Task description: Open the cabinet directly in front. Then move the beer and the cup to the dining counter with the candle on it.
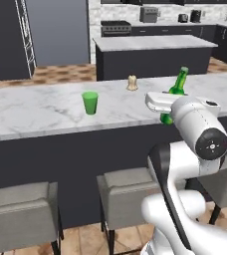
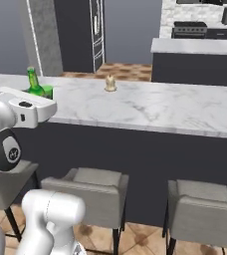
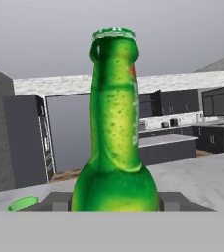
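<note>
Hand view shows the beer (image 3: 115, 147) close up and upright between the gripper (image 3: 115, 202) fingers, which sit clamped on its body. From the left base view, the cup (image 1: 90, 102) already stands on the dining counter (image 1: 36, 107), left of the candle (image 1: 132, 82), and the bottle hangs tilted over the counter's right part. I judge only setting down and letting go of the bottle remains.

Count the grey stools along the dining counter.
3: in the left base view, one at the left, one in the middle, one behind the arm. More may be hidden.
</note>
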You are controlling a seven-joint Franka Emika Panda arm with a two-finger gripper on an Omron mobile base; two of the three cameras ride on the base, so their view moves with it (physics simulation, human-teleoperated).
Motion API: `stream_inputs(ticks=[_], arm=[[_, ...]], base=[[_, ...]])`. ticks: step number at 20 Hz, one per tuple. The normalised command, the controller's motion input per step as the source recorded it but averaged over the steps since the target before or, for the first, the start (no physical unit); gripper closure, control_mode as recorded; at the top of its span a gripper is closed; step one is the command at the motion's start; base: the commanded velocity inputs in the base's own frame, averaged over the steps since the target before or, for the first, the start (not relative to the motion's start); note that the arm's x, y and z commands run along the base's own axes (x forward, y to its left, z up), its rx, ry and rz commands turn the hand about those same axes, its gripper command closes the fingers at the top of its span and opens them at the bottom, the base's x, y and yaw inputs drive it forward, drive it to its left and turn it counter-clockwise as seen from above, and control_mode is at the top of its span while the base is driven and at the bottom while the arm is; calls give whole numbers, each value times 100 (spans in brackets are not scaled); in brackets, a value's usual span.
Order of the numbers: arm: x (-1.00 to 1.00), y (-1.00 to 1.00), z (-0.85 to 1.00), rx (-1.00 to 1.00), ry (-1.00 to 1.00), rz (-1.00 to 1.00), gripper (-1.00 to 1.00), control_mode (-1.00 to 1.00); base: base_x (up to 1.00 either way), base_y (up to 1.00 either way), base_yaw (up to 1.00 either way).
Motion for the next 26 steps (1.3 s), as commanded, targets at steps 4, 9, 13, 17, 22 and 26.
stream_inputs(ticks=[4,9,13,17,22,26], arm=[[0,0,0,0,0,0,100,100],[0,0,0,0,0,0,100,100],[28,-17,0,4,27,5,100,-100],[36,-4,0,4,44,14,100,-100],[22,-3,-4,2,43,22,100,-100],[1,0,-1,0,4,12,100,-100]], base=[[39,-6,0],[39,-9,0],[0,0,0],[0,0,0],[0,0,0],[0,0,0]])
